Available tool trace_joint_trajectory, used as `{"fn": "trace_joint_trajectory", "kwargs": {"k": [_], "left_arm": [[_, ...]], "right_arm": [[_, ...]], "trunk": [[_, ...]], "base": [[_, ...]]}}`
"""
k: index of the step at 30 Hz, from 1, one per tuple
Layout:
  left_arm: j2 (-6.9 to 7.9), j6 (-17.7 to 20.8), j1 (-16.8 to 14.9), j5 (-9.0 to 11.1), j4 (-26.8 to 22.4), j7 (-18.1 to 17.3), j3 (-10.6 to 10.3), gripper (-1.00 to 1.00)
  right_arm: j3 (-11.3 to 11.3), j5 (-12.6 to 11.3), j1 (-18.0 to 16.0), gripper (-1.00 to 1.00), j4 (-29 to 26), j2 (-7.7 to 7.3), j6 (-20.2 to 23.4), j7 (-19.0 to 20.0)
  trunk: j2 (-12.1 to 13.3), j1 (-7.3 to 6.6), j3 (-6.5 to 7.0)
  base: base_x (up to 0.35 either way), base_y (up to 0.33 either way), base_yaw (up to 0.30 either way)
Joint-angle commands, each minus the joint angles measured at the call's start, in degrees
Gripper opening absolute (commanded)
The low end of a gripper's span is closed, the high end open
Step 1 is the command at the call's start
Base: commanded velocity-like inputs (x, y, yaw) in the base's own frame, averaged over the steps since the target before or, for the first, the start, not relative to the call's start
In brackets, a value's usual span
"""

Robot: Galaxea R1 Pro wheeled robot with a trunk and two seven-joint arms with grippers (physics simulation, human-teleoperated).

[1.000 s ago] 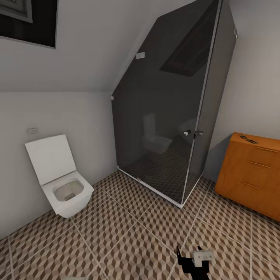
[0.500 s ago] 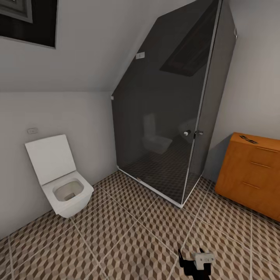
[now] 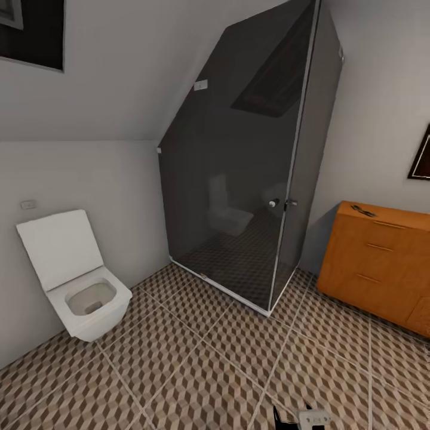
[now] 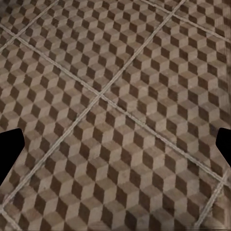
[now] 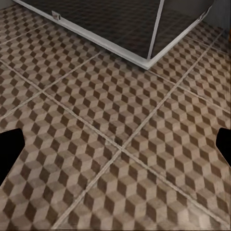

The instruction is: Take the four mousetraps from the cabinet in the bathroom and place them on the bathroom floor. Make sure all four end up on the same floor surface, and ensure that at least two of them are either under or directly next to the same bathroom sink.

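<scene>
The orange-brown cabinet [image 3: 382,266] stands against the right wall, its drawers shut. On its top, near the back left corner, lies a small flat item with dark wire [image 3: 362,209] that looks like one of the mousetraps. The cube-patterned bathroom floor [image 3: 203,352] spreads in front of it. The bathroom sink is out of view. My right gripper [image 3: 300,417] peeks in at the bottom edge of the head view. In the wrist views the left gripper [image 4: 115,147] and the right gripper [image 5: 115,147] hang open over bare tiles [image 4: 115,96], nothing between their fingers.
A white square toilet [image 3: 77,280] hangs on the left wall with its lid up. A dark glass shower cabin [image 3: 251,179] fills the far corner; its white base rail [image 5: 120,48] lies ahead of the right gripper. A dark picture frame [image 3: 421,152] hangs above the cabinet.
The whole head view has shifted: the camera turned right, so toilet, shower and cabinet sit further left in the picture and more of the cabinet shows. My right gripper sits lower in view.
</scene>
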Motion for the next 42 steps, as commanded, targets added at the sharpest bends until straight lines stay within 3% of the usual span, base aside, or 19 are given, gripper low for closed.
{"fn": "trace_joint_trajectory", "kwargs": {"k": [1,42], "left_arm": [[0.01,-0.3,0.0,0.0,0.7,0.0,0.1,1.0],[-0.77,-0.4,0.0,0.1,3.6,-0.1,0.1,1.0]], "right_arm": [[0.1,0.5,-0.1,1.0,0.4,0.05,-0.1,-0.4],[0.1,0.5,-0.1,1.0,1.3,0.08,-0.3,-0.4]], "trunk": [[0.0,0.0,-0.06],[0.0,0.0,-0.1]], "base": [[0.0,0.0,-0.276],[0.005,-0.004,-0.276]]}}
